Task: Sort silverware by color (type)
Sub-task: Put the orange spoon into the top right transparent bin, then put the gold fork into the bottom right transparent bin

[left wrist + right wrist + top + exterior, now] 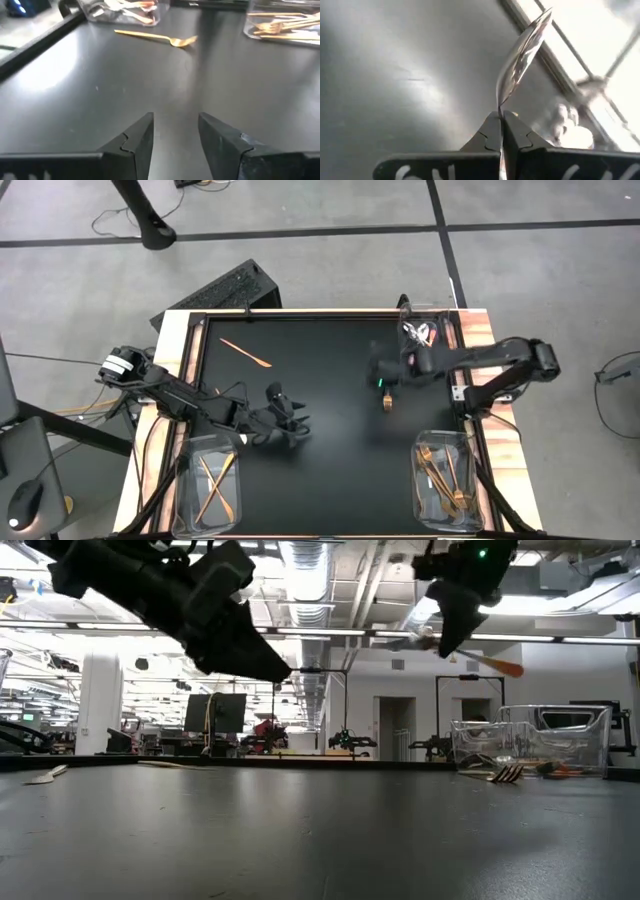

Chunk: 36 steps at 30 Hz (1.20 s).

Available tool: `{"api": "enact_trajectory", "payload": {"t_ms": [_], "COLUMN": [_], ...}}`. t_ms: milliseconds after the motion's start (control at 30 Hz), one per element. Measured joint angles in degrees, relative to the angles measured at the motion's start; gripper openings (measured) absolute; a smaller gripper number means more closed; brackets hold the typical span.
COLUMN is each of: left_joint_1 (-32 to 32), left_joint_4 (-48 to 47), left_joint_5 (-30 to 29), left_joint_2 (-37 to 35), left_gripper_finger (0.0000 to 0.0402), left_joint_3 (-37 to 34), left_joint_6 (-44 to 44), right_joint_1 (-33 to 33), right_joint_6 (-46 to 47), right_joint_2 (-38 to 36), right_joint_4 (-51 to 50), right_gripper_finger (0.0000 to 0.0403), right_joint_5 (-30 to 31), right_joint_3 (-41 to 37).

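Observation:
My right gripper (385, 380) hangs high over the table's right half, shut on a silver spoon (520, 55) with an orange handle (500, 665). A gold fork (165, 39) lies flat on the black table under it; only its tined end (387, 402) shows from above. A copper spoon (245, 352) lies flat at the far left. My left gripper (285, 418) is open and empty above the table's middle left, and its fingers (140, 140) point toward the right side. My right gripper pinches the silver spoon between its two fingertips at the neck just behind the bowl (500, 107). The bowl sticks out past the fingers. The orange handle (505, 667) slants down toward the table's right. The spoon is lifted clear of the table.
A clear bin (425, 332) with silver, red-handled pieces stands at the far right corner. A clear bin (445, 480) with gold forks stands at the near right, and another (205, 485) with copper pieces at the near left. The table's middle is bare.

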Motion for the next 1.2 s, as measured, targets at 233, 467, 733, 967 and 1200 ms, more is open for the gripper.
{"api": "enact_trajectory", "payload": {"t_ms": [233, 467, 733, 967, 1200], "left_joint_1": [-0.8, -2.6, -4.0, -4.6, -4.6], "left_joint_4": [-1.5, -1.9, -2.8, -4.2, -4.1], "left_joint_5": [0.5, 0.4, 0.0, -3.8, -4.5], "left_joint_2": [0.0, 0.0, 0.0, 0.0, 0.0], "left_gripper_finger": [0.0146, 0.0146, 0.0146, 0.0146, 0.0146], "left_joint_3": [0.0, 0.0, 0.0, 0.0, 0.0], "left_joint_6": [-2.5, -2.7, -3.5, -4.5, -4.5], "right_joint_1": [-15.5, -27.6, -30.0, -19.4, -7.4], "right_joint_6": [-2.6, -4.7, -2.9, 3.9, 16.7], "right_joint_2": [-5.9, -6.1, -5.5, -5.4, 0.0], "right_joint_4": [-9.3, -12.2, -12.3, -7.0, -5.8], "right_gripper_finger": [0.0011, 0.0049, 0.0134, 0.0172, 0.0151], "right_joint_5": [2.8, 1.8, -0.2, -8.0, -9.5], "right_joint_3": [0.0, -0.1, -0.1, -0.1, -0.8]}}
